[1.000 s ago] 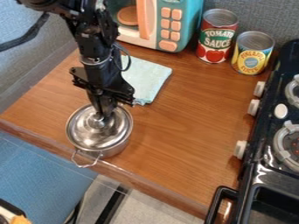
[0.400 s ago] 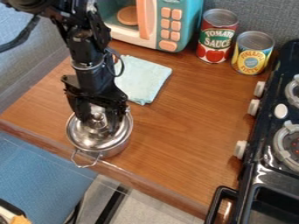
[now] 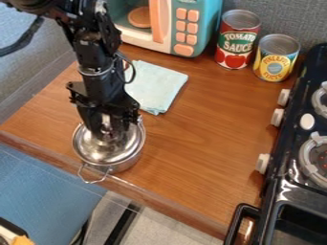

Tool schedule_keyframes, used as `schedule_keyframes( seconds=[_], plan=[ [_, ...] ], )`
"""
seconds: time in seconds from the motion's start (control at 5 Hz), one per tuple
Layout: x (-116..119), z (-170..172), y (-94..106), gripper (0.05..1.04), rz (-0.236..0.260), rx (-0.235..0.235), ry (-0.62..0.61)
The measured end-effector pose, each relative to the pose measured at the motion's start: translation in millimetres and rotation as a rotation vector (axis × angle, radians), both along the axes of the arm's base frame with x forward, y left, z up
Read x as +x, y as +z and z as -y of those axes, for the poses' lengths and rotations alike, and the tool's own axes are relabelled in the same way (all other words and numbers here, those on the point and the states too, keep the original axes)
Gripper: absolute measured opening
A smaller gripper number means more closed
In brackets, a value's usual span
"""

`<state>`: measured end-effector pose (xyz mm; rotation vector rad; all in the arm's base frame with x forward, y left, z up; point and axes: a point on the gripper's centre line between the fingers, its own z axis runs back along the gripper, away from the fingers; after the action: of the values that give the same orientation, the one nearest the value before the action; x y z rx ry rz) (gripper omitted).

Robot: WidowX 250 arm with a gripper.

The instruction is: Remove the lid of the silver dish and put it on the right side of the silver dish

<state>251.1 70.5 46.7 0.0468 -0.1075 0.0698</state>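
The black gripper hangs over the silver dish at the left, its fingers on either side of the lid's knob and shut on it. The shiny domed lid rests on the silver dish, level with its rim. The gripper hides the knob for the most part and the back of the lid. A wire handle of the dish sticks out toward the counter's front edge.
A folded light-blue cloth lies behind and right of the dish. Farther back stand a toy microwave, a tomato sauce can and a yellow-labelled can. The black stove borders the wooden counter on the right.
The gripper has shifted slightly left and turned over the lid. Its fingers stood apart around the knob and have since drawn together on it. Lid and dish have not moved.
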Motion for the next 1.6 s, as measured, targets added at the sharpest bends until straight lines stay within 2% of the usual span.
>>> schedule_keyframes(
  seconds=[0.2, 0.4, 0.6, 0.8, 1.0, 1.2, 1.4, 1.6],
  plan=[
    [0, -1, -0.4, 0.332, -0.001, 0.004, -0.002],
    [0, -1, 0.3, 0.286, -0.002, 0.009, -0.006],
    [-3, 1, 1.3, 0.286, -0.029, -0.004, -0.006],
    [2, 12, 21.7, 0.286, -0.002, -0.017, -0.01],
    [12, 37, 54.4, 0.286, 0.07, -0.001, -0.034],
    [16, 75, 58.8, 0.286, 0.087, -0.002, -0.104],
    [16, 109, 43.7, 0.286, 0.063, 0.03, -0.175],
    [17, 123, 15.5, 0.286, 0.007, 0.079, -0.191]
  ],
)
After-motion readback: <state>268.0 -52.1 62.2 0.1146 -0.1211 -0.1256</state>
